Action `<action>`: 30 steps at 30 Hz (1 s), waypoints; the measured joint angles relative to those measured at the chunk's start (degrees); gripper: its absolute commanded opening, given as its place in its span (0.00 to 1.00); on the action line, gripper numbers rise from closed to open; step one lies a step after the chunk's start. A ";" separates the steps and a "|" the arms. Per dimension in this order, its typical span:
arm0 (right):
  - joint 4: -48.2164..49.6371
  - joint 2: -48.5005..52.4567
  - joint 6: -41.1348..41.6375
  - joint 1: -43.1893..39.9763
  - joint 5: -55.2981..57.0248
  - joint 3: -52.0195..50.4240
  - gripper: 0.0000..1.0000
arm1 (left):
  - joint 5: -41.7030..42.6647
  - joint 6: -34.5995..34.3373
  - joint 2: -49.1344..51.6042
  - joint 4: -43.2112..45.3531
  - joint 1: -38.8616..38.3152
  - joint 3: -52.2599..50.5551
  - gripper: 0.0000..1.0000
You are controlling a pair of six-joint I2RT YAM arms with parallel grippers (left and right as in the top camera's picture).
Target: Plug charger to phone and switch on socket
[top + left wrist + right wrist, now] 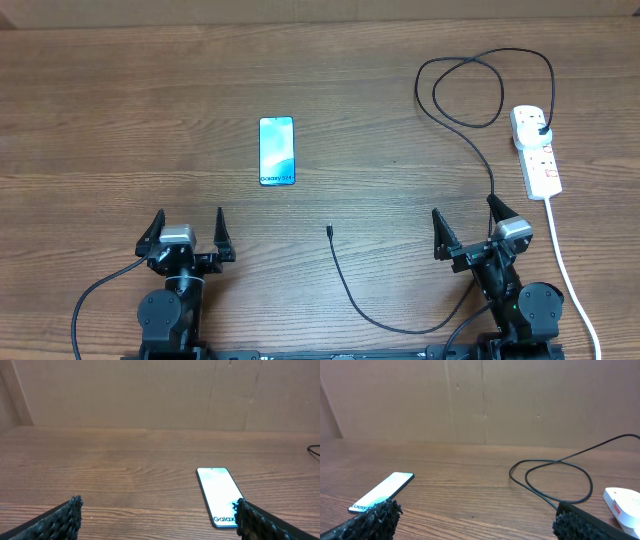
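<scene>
The phone [276, 151] lies flat on the table left of centre, screen up, its "Galaxy" text at the near end; it also shows in the left wrist view [218, 495] and the right wrist view [382, 491]. The black charger cable [467, 125] loops at the back right; its plug sits in the white socket strip [536, 150], and its connector tip [329, 232] lies loose on the table. My left gripper [186, 236] is open and empty near the front left. My right gripper [468, 228] is open and empty at the front right, over the cable.
The socket's thick white cord [566, 270] runs down the right side to the front edge. The cable's slack [385, 320] curves along the front between the two arms. A cardboard wall [160, 395] stands behind the table.
</scene>
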 measured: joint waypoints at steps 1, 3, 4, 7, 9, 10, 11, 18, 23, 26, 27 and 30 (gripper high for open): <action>-0.02 0.00 0.04 0.00 0.00 0.00 1.00 | 0.00 0.00 0.00 0.00 0.00 0.00 1.00; -0.02 0.00 0.00 0.00 -0.02 0.00 1.00 | 0.00 0.00 0.00 0.00 0.00 0.00 1.00; 0.02 0.00 0.02 0.00 0.00 0.00 1.00 | 0.00 0.00 0.00 0.00 0.00 0.00 1.00; 0.02 0.00 0.02 0.00 0.00 0.00 1.00 | 0.00 0.00 0.00 0.00 0.00 0.00 1.00; 0.00 0.00 0.02 0.00 0.00 0.00 1.00 | 0.00 0.00 0.00 0.00 0.00 0.00 1.00; 0.02 0.00 0.02 0.00 -0.02 0.00 1.00 | 0.00 0.00 0.00 0.00 0.00 0.00 1.00; -0.02 0.00 0.00 0.00 0.00 0.00 1.00 | 0.00 0.00 0.00 0.00 0.00 0.00 1.00; 0.00 0.00 0.00 0.00 0.00 0.00 1.00 | 3.41 -0.04 0.00 3.32 0.00 0.50 1.00; 0.02 0.00 0.02 0.00 0.02 0.00 1.00 | 8.61 -1.84 0.46 -6.67 0.00 7.39 1.00; -0.02 0.00 0.00 0.00 0.00 0.00 1.00 | 11.34 -3.15 3.15 -13.29 0.00 16.33 1.00; 0.02 0.00 0.02 0.00 0.00 0.00 1.00 | 12.35 -3.50 4.85 -16.41 0.00 20.15 1.00; 0.07 0.00 0.02 0.00 0.00 0.00 1.00 | 14.49 -3.96 12.28 -25.07 0.00 32.00 1.00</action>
